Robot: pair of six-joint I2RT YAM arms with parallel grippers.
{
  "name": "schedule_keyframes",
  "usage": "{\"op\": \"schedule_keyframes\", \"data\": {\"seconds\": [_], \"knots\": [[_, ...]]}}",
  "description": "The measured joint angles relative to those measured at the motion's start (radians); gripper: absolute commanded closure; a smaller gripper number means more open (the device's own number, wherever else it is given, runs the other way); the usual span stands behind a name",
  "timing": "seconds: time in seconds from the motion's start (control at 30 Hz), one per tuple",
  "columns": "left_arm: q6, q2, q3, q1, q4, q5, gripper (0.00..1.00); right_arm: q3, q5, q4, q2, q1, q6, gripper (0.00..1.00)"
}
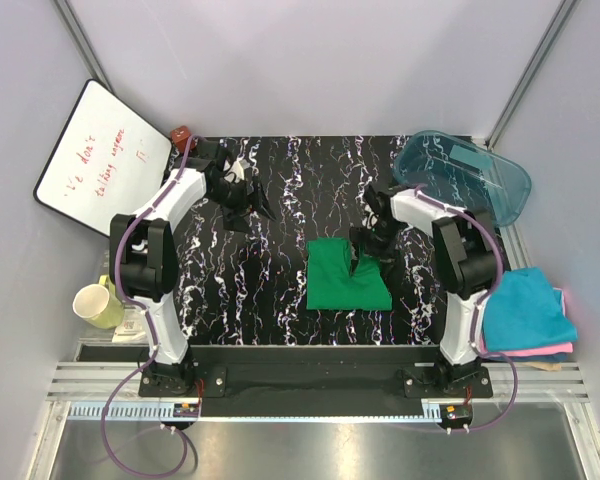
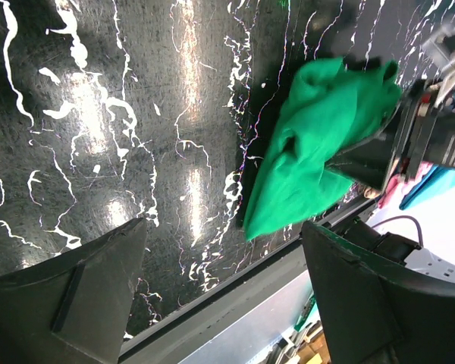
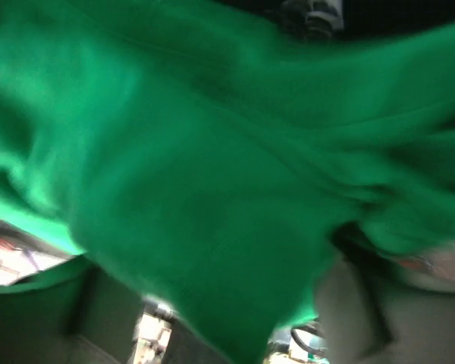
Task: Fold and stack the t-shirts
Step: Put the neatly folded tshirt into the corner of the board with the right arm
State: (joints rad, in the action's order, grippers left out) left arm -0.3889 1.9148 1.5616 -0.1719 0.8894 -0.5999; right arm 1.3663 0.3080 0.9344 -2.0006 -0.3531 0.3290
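Fingers (image 2: 83, 296) on the left gripper (image 2: 220, 296) are spread wide with nothing between them, only bare table (image 2: 98, 114) under the gap. The right gripper's (image 1: 365, 262) fingers are opening, though its wrist view is a blur of green cloth draped across the lens, and the top view doesn't resolve the tips.

Near to far:
- Near right, beside the right arm's base and off the marbled top: a stack with the teal-blue t-shirt (image 1: 525, 305) on top, the pink t-shirt (image 1: 535, 351) showing as an edge under it, and a sliver of the tan t-shirt (image 1: 552, 366) at the bottom. Three look folded and stacked.
- Middle, right of centre: the green t-shirt (image 1: 335, 285) lies on the table as a rough rectangle. The right gripper sits at its far right edge, in contact with or just over the cloth. From the left wrist view that side is humped and rumpled, not flat.
- Farther, left of centre: the left gripper hovers well apart from the shirt, idle.
- Far right corner: a clear teal tub (image 1: 465, 175) standing upright, no shirt visible in it.

Judgement: the task is roughly three quarters done. What's left is to flatten or finish the green fold, then carry it onto the teal-blue one. The risk is the fold slumping open on the lift.
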Motion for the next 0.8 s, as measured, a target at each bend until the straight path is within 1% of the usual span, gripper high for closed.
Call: {"op": "schedule_keyframes", "data": {"seconds": [0.13, 0.2, 0.3, 0.4, 0.43, 0.47, 0.5, 0.53, 0.67, 0.8], "knots": [[0.000, 0.000, 0.005, -0.015, 0.001, 0.008, 0.12, 0.010, -0.085, 0.016, 0.085, 0.000, 0.008, 0.00], [0.001, 0.003, 0.021, -0.040, 0.004, 0.016, 0.12, 0.066, -0.137, 0.021, 0.151, 0.000, 0.008, 0.00], [0.001, 0.025, 0.077, -0.116, 0.003, 0.033, 0.11, 0.171, -0.198, 0.018, 0.229, 0.000, 0.005, 0.00], [0.001, 0.063, 0.153, -0.216, -0.003, 0.049, 0.13, 0.207, -0.241, 0.019, 0.284, 0.000, 0.001, 0.00], [0.001, 0.069, 0.166, -0.256, -0.003, 0.050, 0.20, 0.207, -0.255, 0.026, 0.296, 0.000, -0.002, 0.00], [0.001, 0.086, 0.198, -0.303, 0.005, 0.055, 0.35, 0.207, -0.274, 0.038, 0.304, 0.000, -0.004, 0.00], [0.002, 0.103, 0.223, -0.342, 0.000, 0.058, 0.59, 0.206, -0.292, 0.048, 0.310, 0.002, -0.005, 0.00], [0.003, 0.119, 0.248, -0.378, 0.000, 0.061, 1.00, 0.206, -0.309, 0.058, 0.315, 0.003, -0.006, 0.00], [0.016, 0.189, 0.317, -0.505, -0.002, 0.078, 1.00, 0.206, -0.369, 0.089, 0.351, 0.044, -0.008, 0.00], [0.027, 0.253, 0.328, -0.571, 0.003, 0.133, 1.00, 0.231, -0.402, 0.115, 0.396, 0.164, -0.011, 0.00]]}}
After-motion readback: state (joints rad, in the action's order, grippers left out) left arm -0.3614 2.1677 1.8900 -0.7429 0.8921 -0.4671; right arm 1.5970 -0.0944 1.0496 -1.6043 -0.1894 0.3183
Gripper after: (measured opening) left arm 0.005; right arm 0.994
